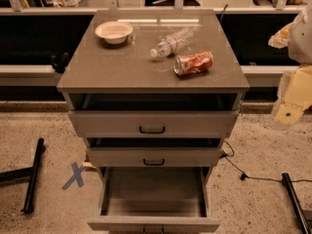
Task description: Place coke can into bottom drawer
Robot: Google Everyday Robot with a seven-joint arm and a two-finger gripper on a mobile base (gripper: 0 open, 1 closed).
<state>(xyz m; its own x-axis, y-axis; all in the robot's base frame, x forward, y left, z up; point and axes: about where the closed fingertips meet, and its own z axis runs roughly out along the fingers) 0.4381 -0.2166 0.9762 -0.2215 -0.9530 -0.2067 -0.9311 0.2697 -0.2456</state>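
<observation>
**A:** Where is the can?

**B:** The can [193,62] lies on its side on the cabinet [112,65] top, near the cabinet's front right corner. Nothing holds it. The gripper [291,112] hangs off the cabinet's right side, higher than its top and well apart from the can. It is wide open.

**A:** And the drawer?

**B:** The bottom drawer [153,191] is pulled out at the cabinet's foot, and its floor is bare.

**A:** What could go wrong?

**B:** A can on its side rolls. I'd guess a glancing touch could send it off the cabinet's front edge. It could also knock it into the bottle [170,43], which lies near it toward the cabinet's back. The can looks dented, so a grip might seat badly and slip. The two upper drawers look slightly ajar, so on the way down their fronts could catch the arm. Let go too high, the can might bounce out.

**A:** Counts?

**B:** One can, one bottle, one bowl [113,31] at the cabinet's back left. The cabinet has three drawers. There is one gripper.
</observation>
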